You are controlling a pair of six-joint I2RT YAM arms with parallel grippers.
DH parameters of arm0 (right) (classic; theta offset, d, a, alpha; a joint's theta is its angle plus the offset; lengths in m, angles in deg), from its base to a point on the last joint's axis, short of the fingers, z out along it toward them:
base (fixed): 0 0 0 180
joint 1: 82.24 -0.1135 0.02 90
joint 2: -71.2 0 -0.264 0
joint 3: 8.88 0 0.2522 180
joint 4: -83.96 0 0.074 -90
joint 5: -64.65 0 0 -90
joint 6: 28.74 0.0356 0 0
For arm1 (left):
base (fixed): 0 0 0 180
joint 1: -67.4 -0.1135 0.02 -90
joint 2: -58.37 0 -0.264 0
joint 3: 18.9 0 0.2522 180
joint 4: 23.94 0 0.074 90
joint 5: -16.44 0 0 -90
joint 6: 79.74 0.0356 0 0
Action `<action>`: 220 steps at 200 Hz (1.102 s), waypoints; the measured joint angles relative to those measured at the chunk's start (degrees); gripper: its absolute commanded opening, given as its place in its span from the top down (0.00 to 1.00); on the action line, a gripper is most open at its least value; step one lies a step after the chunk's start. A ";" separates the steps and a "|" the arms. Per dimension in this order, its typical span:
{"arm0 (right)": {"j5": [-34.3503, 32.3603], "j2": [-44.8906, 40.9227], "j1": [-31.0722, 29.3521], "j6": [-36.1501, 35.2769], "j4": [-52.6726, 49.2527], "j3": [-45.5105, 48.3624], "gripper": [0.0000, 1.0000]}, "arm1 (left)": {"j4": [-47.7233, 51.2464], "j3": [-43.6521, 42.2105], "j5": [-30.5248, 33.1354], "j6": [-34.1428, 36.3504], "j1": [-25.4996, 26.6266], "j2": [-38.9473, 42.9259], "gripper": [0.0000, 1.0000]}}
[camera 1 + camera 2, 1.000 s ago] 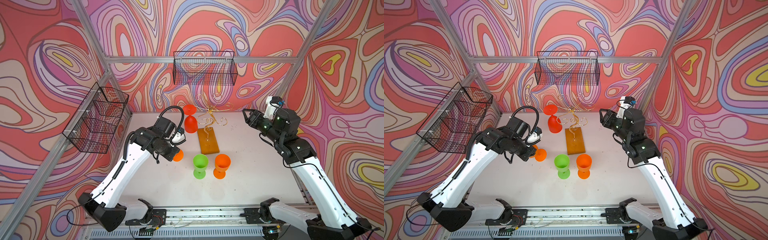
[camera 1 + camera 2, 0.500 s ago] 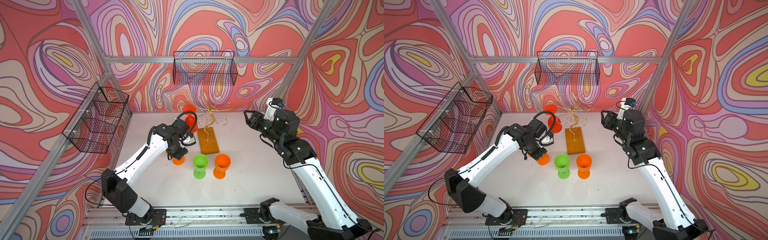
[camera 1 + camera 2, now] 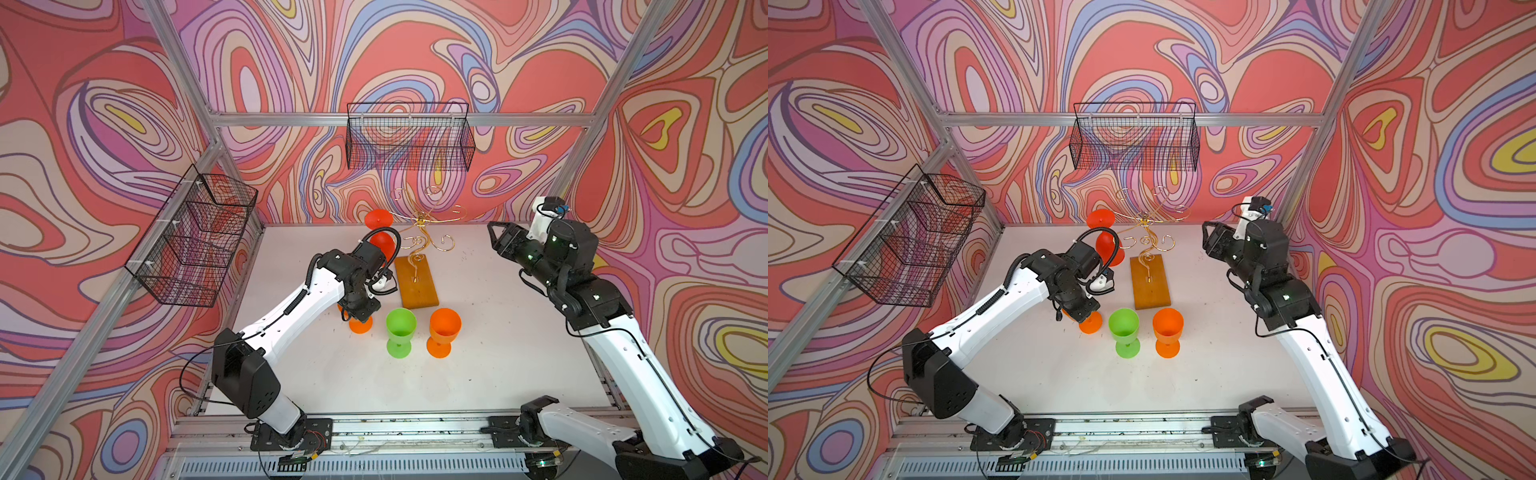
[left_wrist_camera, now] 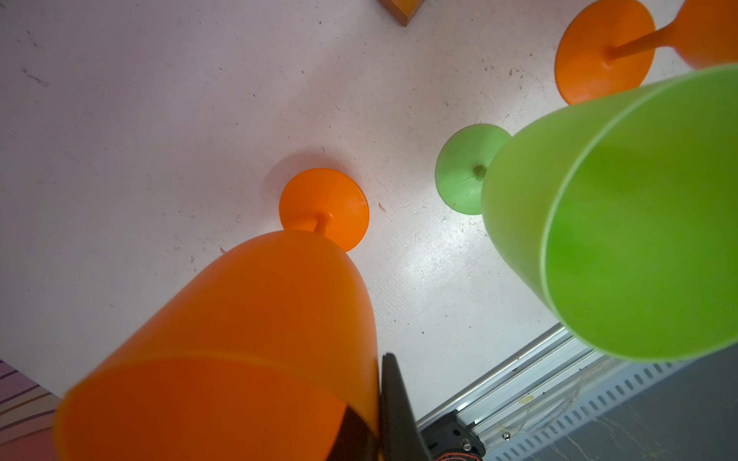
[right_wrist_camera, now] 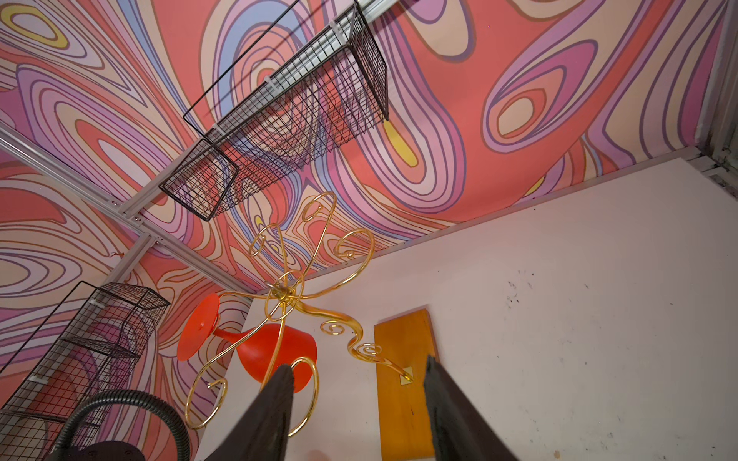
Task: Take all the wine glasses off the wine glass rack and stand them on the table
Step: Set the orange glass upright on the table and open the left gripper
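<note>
One red wine glass (image 5: 271, 351), smooth opaque plastic with a flat round foot, hangs bowl-down from a curled hook on the left side of the wine glass rack (image 3: 417, 286), near the middle of the surface's rear edge. The rack is thin gold wire spiralling off a central stem, fixed to a rectangular orange-brown wooden base. The left end effector (image 4: 377, 411) is clamped on the rim of an upright orange wine glass (image 4: 259, 319) just left of the base's front corner. Beside it stand a green glass (image 3: 401, 326) and a second orange glass (image 3: 444, 326). The right end effector (image 5: 359, 407) hangs empty, jaws moderately wide, over the white, scuffed surface (image 3: 498, 332) toward its right rear corner.
</note>
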 measured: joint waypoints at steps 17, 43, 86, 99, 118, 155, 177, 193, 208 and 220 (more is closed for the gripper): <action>-0.02 0.00 0.00 0.00 0.00 0.00 0.45 | -0.57 0.00 -0.02 -0.02 0.20 -0.52 1.00; -0.20 0.00 0.00 -0.07 -0.02 0.00 0.45 | -1.31 0.00 -0.09 -0.13 0.28 -1.18 0.97; -0.44 0.00 0.00 -0.11 0.00 0.00 0.45 | -1.84 0.00 -0.15 -0.24 0.92 -2.97 0.87; -0.44 0.00 0.00 -0.11 0.00 0.00 0.45 | -1.86 0.00 -0.17 -0.39 1.16 -3.26 0.82; -0.44 0.00 0.00 -0.11 0.00 0.00 0.45 | -1.84 0.00 -0.22 -0.55 1.29 -3.28 0.77; -0.44 0.00 0.00 -0.13 0.00 0.00 0.45 | -1.84 0.02 -0.61 -0.59 1.31 -3.28 0.62; -0.44 0.00 0.00 -0.13 0.00 0.00 0.45 | -1.77 0.44 -0.63 -0.61 1.31 -3.28 0.50; -0.44 0.00 0.00 -0.13 0.00 0.00 0.45 | -1.66 1.05 -0.79 -0.63 1.31 -3.15 0.43; -0.44 0.00 0.00 -0.13 0.00 0.00 0.45 | -1.62 1.70 -1.01 -0.63 1.31 -2.75 0.36; -0.46 0.00 0.00 -0.13 0.00 0.00 0.45 | -1.42 2.34 -1.07 -0.63 1.31 -2.10 0.32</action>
